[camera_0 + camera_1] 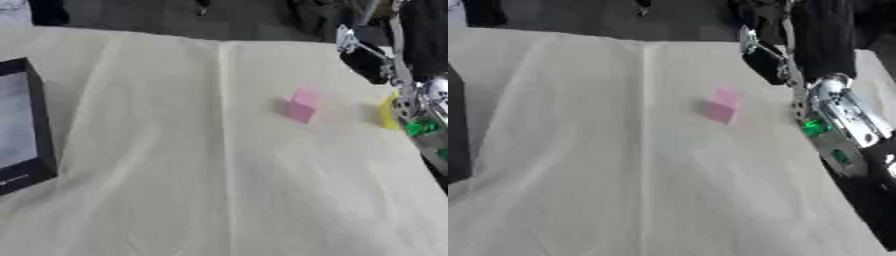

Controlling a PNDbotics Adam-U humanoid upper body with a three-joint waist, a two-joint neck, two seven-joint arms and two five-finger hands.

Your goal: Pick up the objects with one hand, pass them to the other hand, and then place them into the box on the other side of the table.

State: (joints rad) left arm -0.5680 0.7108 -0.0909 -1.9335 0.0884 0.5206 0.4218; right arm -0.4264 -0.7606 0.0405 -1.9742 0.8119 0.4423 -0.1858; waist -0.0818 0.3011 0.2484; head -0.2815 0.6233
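Note:
A small pink block [300, 106] lies on the cream cloth, right of the middle fold. A yellow thing [388, 112] shows at the right, mostly hidden behind my right arm, and I cannot make out its shape. My right arm rises along the right edge, with a silver joint and green lights. Its dark right hand [363, 57] hangs blurred near the table's far right, above and beyond the pink block and apart from it. The black box [26, 125] stands at the left edge. My left hand does not show.
The table is covered by a cream cloth [175, 175] with a fold line down the middle. Dark floor and dark shapes lie past the far edge. The cloth's right edge runs under my right arm.

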